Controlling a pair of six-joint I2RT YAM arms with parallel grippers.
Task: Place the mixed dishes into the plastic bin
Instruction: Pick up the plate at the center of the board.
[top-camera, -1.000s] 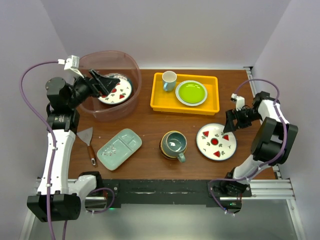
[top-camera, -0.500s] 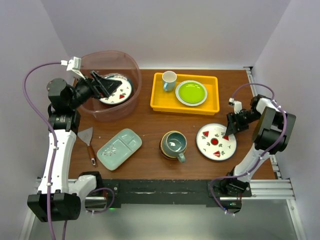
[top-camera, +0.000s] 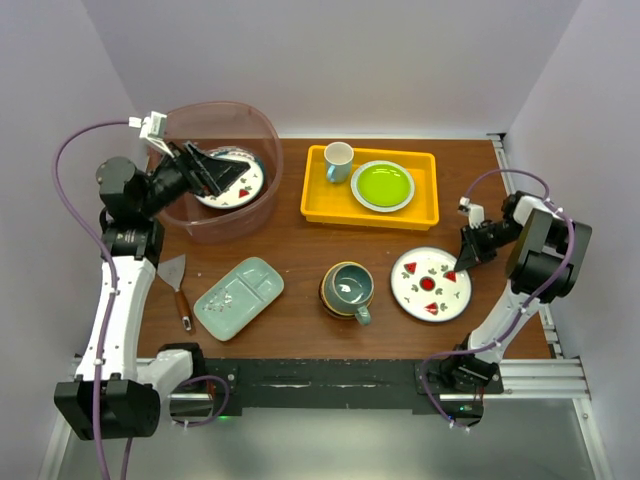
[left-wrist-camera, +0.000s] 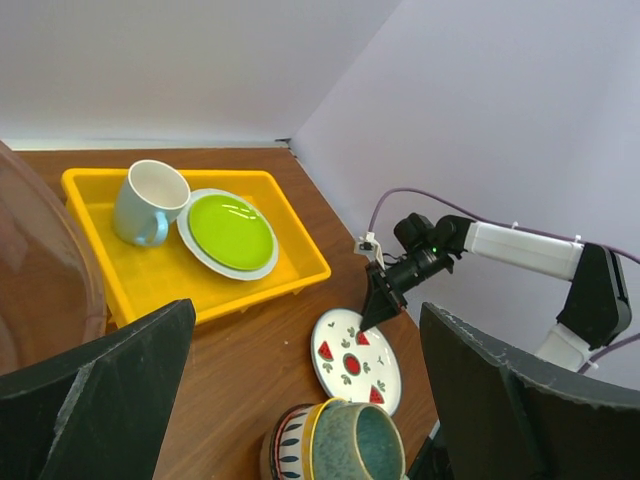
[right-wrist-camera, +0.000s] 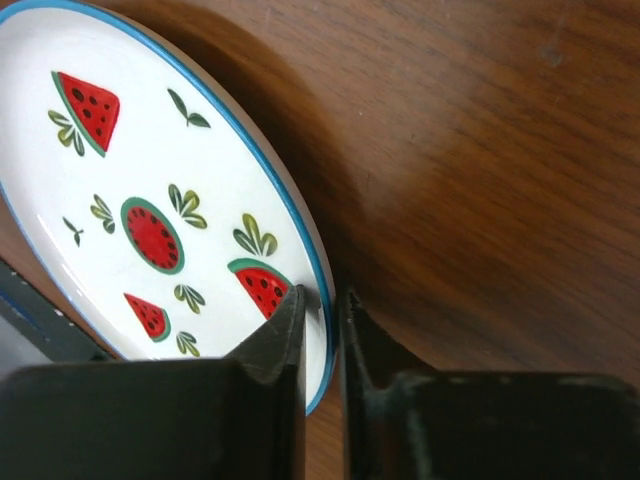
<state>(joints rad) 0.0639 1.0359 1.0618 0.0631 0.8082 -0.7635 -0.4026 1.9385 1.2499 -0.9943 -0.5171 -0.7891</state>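
My right gripper (top-camera: 462, 262) (right-wrist-camera: 322, 295) is shut on the right rim of a white plate with watermelon slices (top-camera: 431, 283) (right-wrist-camera: 150, 200) (left-wrist-camera: 355, 358), which lies on the table at the right. One finger is on the plate's face, the other outside its blue edge. My left gripper (top-camera: 215, 170) (left-wrist-camera: 307, 310) hangs open over the plastic bin (top-camera: 215, 228) (left-wrist-camera: 40, 260), holding nothing. A second watermelon plate (top-camera: 238, 180) lies inside the bin. A pale green divided tray (top-camera: 238, 297) and a teal mug in stacked bowls (top-camera: 347, 288) (left-wrist-camera: 370, 445) sit near the front.
A yellow tray (top-camera: 320, 205) at the back centre holds a small white cup (top-camera: 338, 160) and a lime-green plate (top-camera: 382, 185). A scraper with a wooden handle (top-camera: 175, 285) lies at the front left, beside the left arm.
The right gripper has come down onto the plate's rim and shut on it. The left gripper stays open over the bin, having shifted only slightly.
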